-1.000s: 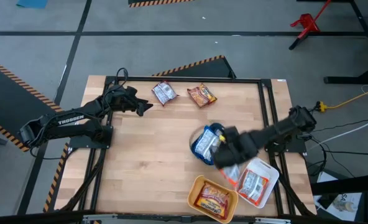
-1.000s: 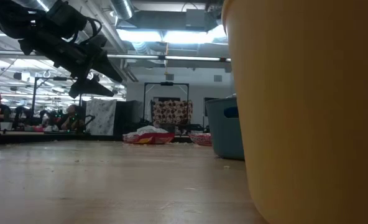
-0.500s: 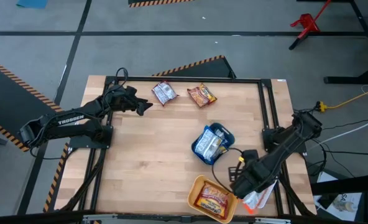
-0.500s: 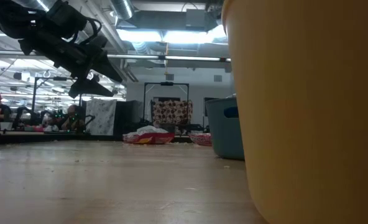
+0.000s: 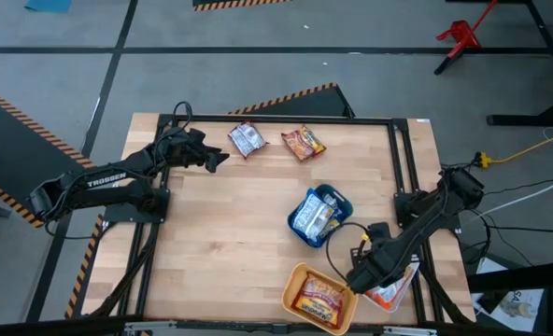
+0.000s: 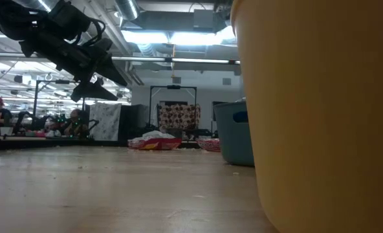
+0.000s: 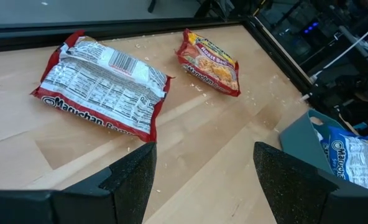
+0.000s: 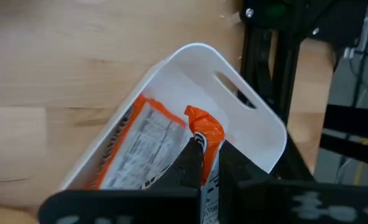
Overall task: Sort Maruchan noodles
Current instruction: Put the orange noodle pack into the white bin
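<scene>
My right gripper (image 8: 210, 163) is shut on an orange-and-white noodle packet (image 8: 204, 132) over the white tray (image 8: 234, 93) at the table's near right (image 5: 409, 280). A second orange-and-white packet (image 8: 137, 152) lies flat in that tray. My left gripper (image 7: 202, 177) hangs open above the far left of the table (image 5: 219, 161). Ahead of it a red-and-white packet (image 7: 103, 87) and an orange packet (image 7: 209, 61) lie flat on the wood. Blue packets (image 5: 311, 215) sit in the teal tray (image 5: 340, 201), and an orange packet (image 5: 319, 299) sits in the orange tray (image 5: 293, 280). My right gripper pinches the orange-and-white packet between its two fingers, which slant steeply down from above. The packet stands on edge, and its crumpled orange end (image 8: 202, 123) sticks out past the fingertips toward the tray floor. I cannot tell whether that end touches the tray.
The three trays crowd the near right quarter of the table. Bare wood (image 5: 220, 243) spreads over the middle and near left. In the low view the orange tray's wall (image 6: 321, 116) fills the right side, with the teal tray (image 6: 233, 133) behind it.
My right gripper, still shut on the packet, has swung from beside the teal tray toward the table's near right corner. It has sunk over the white tray and tipped to point more steeply down. The left arm has kept still.
</scene>
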`<state>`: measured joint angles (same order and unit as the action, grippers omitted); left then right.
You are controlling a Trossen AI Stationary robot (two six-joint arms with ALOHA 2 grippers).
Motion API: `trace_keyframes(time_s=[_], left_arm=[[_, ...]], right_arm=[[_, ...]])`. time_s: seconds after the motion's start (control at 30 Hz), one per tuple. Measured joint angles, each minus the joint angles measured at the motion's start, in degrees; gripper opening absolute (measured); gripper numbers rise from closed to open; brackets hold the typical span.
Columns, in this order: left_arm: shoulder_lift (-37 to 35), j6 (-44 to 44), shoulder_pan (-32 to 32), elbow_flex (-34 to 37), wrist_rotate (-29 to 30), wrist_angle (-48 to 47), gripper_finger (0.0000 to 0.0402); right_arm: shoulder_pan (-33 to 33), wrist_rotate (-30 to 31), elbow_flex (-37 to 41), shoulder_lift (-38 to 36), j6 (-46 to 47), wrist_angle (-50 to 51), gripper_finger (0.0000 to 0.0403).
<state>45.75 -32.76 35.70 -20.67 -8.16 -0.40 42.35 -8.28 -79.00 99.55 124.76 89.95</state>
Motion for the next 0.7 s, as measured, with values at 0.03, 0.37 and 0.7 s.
trace_keyframes(time_s=[0.03,0.37,0.7], left_arm=[[0.0,0.0,0.0,0.0,0.0,0.0,0.0263],[0.0,0.2,0.0,0.0,0.2,0.0,0.0263],[0.0,0.3,0.0,0.0,0.2,0.0,0.0263]], right_arm=[[0.0,-0.3,0.7,0.0,-0.8,-0.2,0.0000],[0.0,0.2,6.1,0.0,-3.7,-6.8,0.0010],[0.0,1.2,6.7,0.0,-5.1,-6.8,0.0093]])
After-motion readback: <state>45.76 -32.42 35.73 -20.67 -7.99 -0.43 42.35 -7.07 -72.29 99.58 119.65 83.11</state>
